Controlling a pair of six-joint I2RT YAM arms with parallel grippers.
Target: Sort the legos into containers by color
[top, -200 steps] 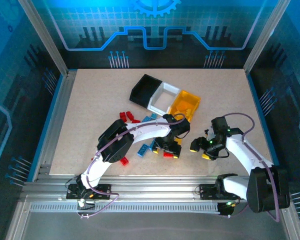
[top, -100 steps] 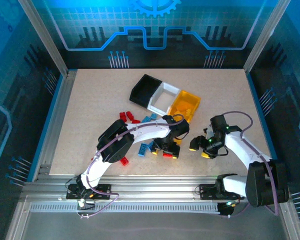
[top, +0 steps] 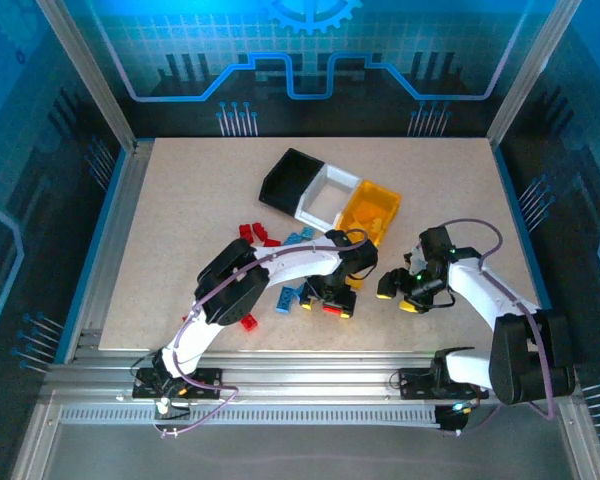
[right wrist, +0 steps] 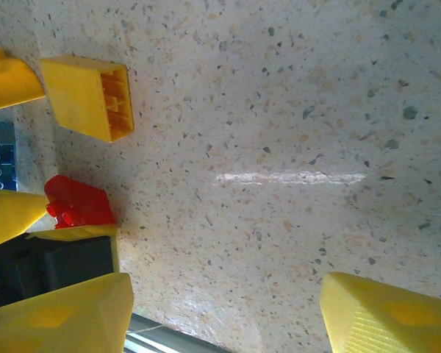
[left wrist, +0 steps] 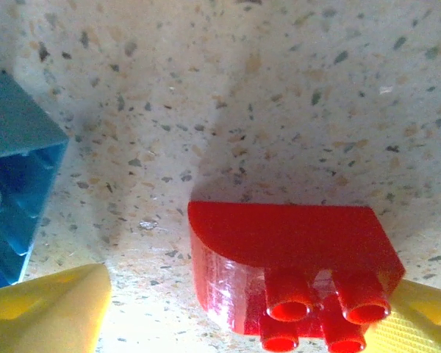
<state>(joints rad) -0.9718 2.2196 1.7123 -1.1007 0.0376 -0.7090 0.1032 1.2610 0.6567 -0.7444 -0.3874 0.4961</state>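
Note:
My left gripper [top: 331, 299] is low over the table, open around a red lego [left wrist: 287, 268]. The brick lies close against the right-hand yellow finger [left wrist: 422, 323], with a wide gap to the other finger [left wrist: 48, 309]. A blue lego [left wrist: 15, 198] lies just to its left. My right gripper [top: 401, 292] hovers open over bare table, nothing between its fingers [right wrist: 386, 316]. Its view takes in a yellow lego [right wrist: 88, 95], the red lego [right wrist: 77, 202] and the left gripper's fingers. The black container [top: 280, 185], white container [top: 305, 205] and yellow container [top: 392, 205] stand joined at the back.
More red legos [top: 255, 235] and blue legos [top: 300, 238] lie behind the left arm, with a blue one [top: 288, 298] and a red one [top: 248, 322] nearer the front. The table's front edge [right wrist: 169, 334] runs just below the right gripper.
The left gripper's fingers have drawn in somewhat around the red lego. The right gripper has shifted a little toward the back and left.

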